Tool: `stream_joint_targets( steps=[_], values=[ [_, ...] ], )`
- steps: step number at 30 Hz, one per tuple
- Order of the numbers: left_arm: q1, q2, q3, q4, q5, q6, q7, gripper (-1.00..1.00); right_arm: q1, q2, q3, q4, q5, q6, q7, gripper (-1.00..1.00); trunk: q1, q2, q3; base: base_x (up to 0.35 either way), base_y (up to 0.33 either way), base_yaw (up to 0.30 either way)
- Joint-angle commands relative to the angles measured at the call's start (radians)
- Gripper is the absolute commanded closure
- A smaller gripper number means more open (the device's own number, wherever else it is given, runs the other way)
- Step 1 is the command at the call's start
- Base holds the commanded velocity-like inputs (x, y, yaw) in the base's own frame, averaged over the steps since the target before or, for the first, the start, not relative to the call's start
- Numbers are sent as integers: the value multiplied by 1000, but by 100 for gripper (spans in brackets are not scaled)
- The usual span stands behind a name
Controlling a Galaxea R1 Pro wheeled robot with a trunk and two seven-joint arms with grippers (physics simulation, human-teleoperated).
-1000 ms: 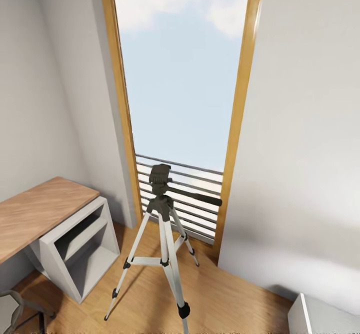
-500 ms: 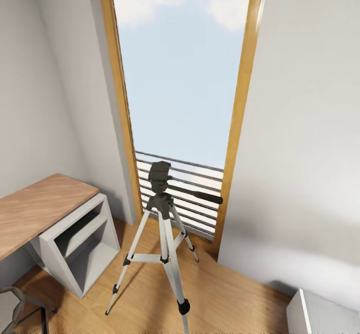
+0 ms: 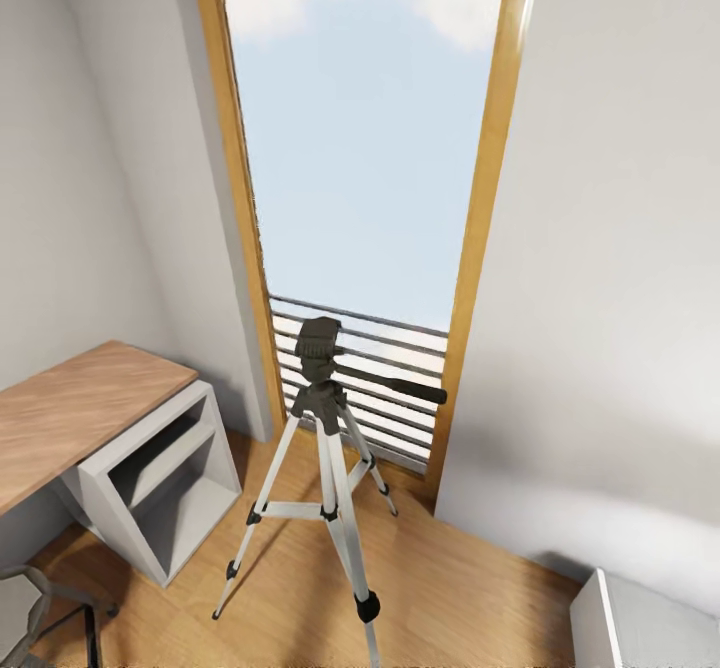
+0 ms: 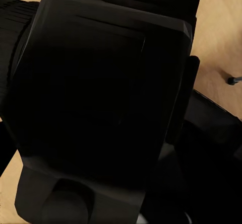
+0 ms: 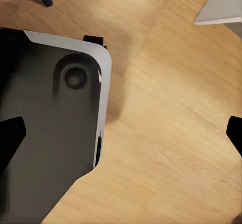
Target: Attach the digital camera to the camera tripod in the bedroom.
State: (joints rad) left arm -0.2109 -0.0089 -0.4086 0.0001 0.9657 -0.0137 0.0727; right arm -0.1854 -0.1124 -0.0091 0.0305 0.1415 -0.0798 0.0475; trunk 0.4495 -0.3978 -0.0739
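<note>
The camera tripod stands on the wood floor in front of the tall window, silver legs spread. Its black head is bare on top, and its pan handle points right. In the left wrist view a black boxy body with a raised panel sits right against the lens; I take it for the digital camera, held in my left gripper, whose fingers are hidden behind it. My right gripper is open over bare floor, one dark fingertip at each side of the picture.
A wood-topped desk with a white open shelf unit stands left of the tripod, a chair below it. White furniture is at the lower right. The window railing is behind the tripod. My black base shows.
The whole head picture has shifted slightly, with the tripod and desk sitting a little higher in it. The camera has moved; the tripod stands as before.
</note>
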Motion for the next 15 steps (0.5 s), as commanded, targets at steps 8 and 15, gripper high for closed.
stream_joint_targets(
  steps=[8,15],
  values=[
    [-1,0,-9,0,7,0,4,100,-2,0,-2,3,7,-6,2,-100,1,-2,-15,0,0,0],
    [-1,0,-9,0,7,0,4,100,-2,-1,-2,3,7,-6,2,-100,1,-2,-26,0,0,0]
  ],
)
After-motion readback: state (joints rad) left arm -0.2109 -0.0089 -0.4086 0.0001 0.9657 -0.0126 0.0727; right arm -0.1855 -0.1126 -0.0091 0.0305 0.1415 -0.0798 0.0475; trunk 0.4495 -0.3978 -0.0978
